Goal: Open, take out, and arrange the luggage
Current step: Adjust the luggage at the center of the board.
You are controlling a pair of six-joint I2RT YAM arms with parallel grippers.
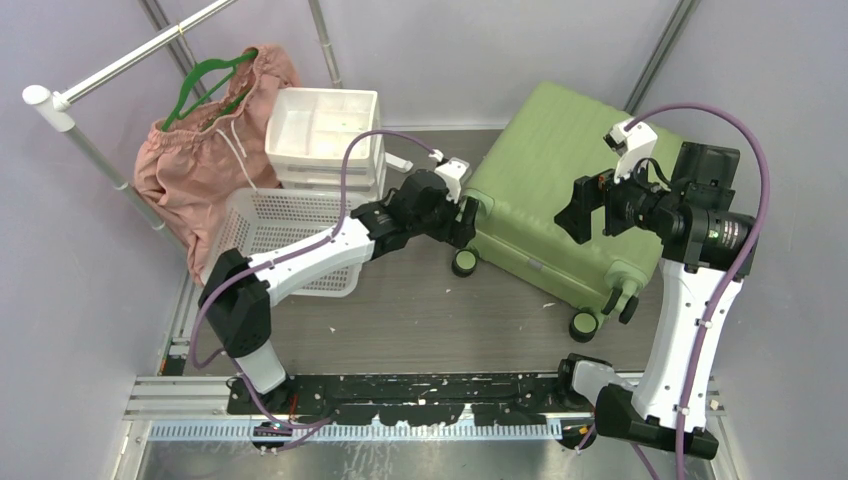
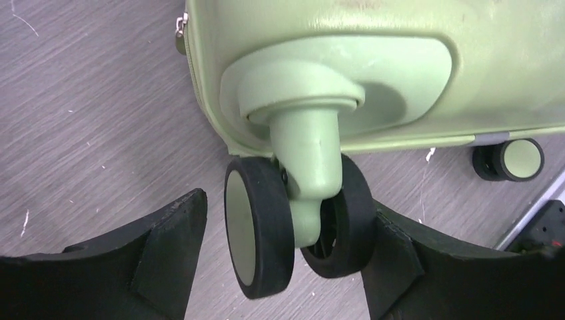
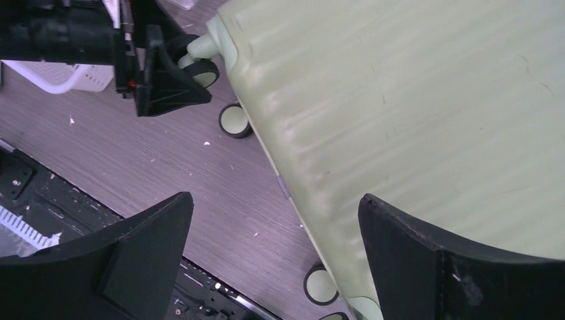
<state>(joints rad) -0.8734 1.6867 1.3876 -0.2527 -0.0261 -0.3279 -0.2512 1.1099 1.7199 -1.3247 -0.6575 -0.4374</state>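
The light-green ribbed luggage lies shut on the table at centre right, its wheels toward the near side. My left gripper is at its left wheel corner. In the left wrist view the open left gripper straddles the double caster wheel; the right finger touches the wheel and the left finger stands apart from it. My right gripper hovers over the shell, open and empty. In the right wrist view the right gripper spans the suitcase's near edge and bare table.
A white perforated basket lies left of the suitcase under my left arm. A white stacked drawer unit stands behind it. A pink bag with green hangers in it stands below a rail at back left. The black base rail runs along the near edge.
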